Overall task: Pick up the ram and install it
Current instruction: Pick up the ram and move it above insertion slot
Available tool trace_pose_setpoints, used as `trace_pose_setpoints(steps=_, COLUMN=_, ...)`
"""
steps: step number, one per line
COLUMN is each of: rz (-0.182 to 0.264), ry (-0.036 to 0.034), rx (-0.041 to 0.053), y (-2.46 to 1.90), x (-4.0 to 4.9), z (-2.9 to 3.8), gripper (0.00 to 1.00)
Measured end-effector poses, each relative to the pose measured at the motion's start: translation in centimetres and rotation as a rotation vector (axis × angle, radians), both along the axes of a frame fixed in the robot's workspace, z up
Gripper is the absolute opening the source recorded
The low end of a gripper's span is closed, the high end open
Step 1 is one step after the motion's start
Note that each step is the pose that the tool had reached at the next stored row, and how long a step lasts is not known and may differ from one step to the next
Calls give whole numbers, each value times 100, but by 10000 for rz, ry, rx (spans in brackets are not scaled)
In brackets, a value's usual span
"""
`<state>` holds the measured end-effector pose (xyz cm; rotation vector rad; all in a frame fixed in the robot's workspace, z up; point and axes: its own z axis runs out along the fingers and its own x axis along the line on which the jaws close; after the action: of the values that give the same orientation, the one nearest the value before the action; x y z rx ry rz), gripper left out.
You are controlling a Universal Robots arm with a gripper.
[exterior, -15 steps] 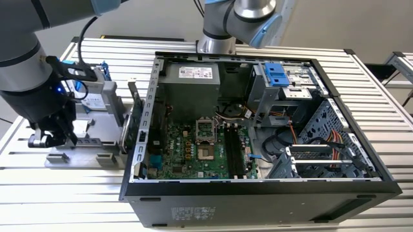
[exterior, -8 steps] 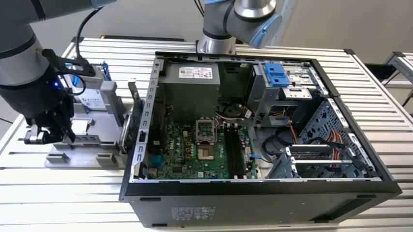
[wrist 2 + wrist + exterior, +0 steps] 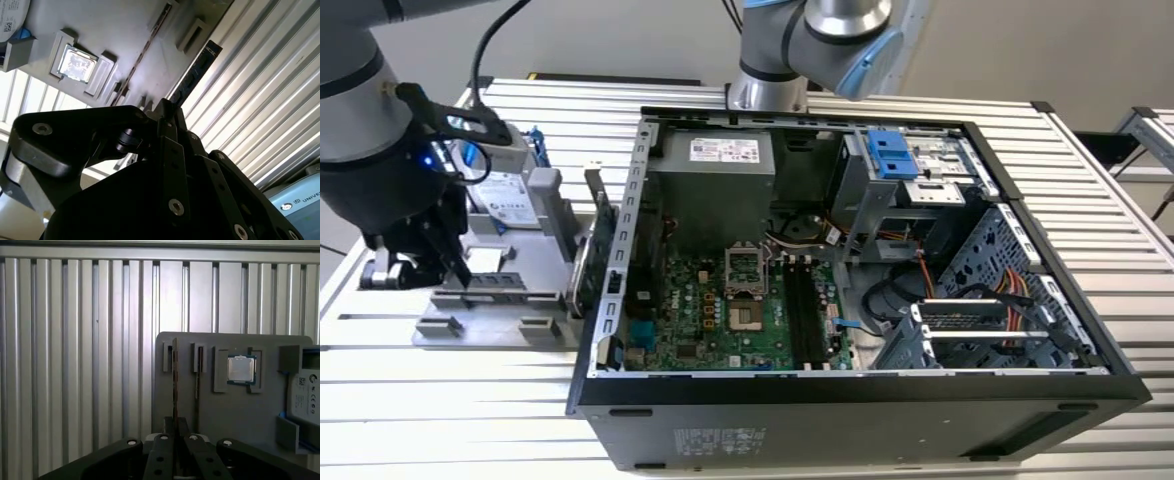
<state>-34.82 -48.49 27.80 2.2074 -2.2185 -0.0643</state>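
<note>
Gripper point(image 3: 175, 426) tight on ram point(image 3: 175, 375)

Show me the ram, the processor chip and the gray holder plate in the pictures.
The ram point(image 3: 175, 385), first wrist view: middle of its narrow edge.
The processor chip point(image 3: 241, 369), first wrist view: centre of its metal lid.
The gray holder plate point(image 3: 225, 412), first wrist view: bare face below the chip.

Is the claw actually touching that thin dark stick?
Touching: in the first wrist view the gripper pinches the ram edge-on, no gap showing.
</note>
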Motion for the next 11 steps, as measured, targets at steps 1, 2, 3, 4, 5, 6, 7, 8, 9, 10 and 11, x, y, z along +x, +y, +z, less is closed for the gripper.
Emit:
trace_pose_setpoints(steps=1, rz=0, ry=0, rx=0, y=0, x=0, z=13, gripper=0)
trace_pose_setpoints(steps=2, rz=0, ry=-1, rx=0, y=0, x=0, z=27, gripper=0)
trace_pose_setpoints(steps=3, rz=0, ry=0, rx=-1, y=0, x=0, z=42, gripper=0)
trace_pose_setpoints(steps=4, rz=0, ry=0, rx=-1, y=0, x=0, z=55, gripper=0)
trace_pose_setpoints(steps=5, rz=1, ry=0, rx=-1, y=0, x=0, z=67, gripper=0)
trace_pose_setpoints(steps=6, rz=1, ry=1, rx=-3, y=0, x=0, z=80, gripper=0)
trace_pose_setpoints(steps=7, rz=1, ry=1, rx=-4, y=0, x=0, z=92, gripper=0)
trace_pose_setpoints(steps=8, rz=2, ry=1, rx=-5, y=1, x=1, z=103, gripper=0)
trace_pose_setpoints(steps=9, rz=2, ry=0, rx=-5, y=1, x=1, z=114, gripper=0)
trace_pose_setpoints(steps=10, rz=1, ry=0, rx=-7, y=1, x=0, z=126, gripper=0)
trace_pose_setpoints(steps=11, rz=1, ry=1, rx=-10, y=2, x=0, z=137, gripper=0)
